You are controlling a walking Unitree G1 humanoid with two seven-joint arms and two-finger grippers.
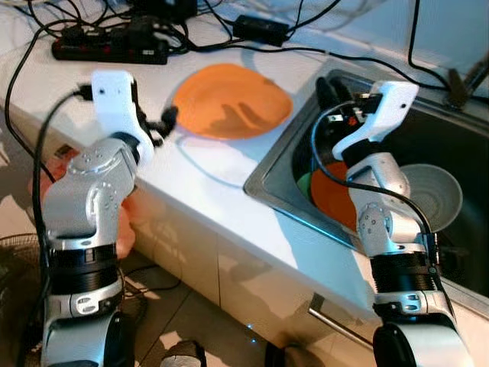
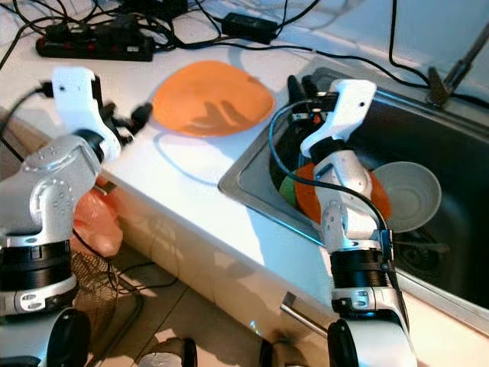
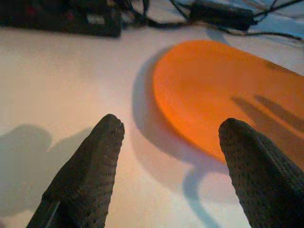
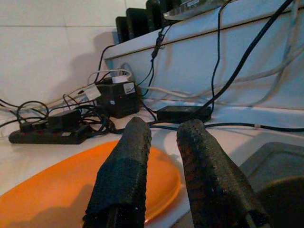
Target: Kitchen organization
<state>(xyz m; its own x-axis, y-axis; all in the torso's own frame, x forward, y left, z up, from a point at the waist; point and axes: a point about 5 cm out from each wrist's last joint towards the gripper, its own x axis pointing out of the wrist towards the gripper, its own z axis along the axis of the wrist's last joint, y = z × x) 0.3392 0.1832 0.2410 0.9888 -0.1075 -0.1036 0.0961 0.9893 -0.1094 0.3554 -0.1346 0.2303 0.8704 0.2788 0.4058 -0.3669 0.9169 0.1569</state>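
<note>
Orange plate (image 1: pixel 231 101) on counter, just ahead of spread left gripper (image 3: pixel 168 137), right gripper (image 4: pixel 164 137) nearly closed, empty

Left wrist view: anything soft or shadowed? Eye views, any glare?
Left wrist view: open left gripper has sharp fingers, throwing shadows across the white counter; the flat orange plastic plate carries finger shadows too. Left eye view: counter washed out near the black power strip.

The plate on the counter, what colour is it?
Plain orange plate, clearest in the left eye view.
</note>
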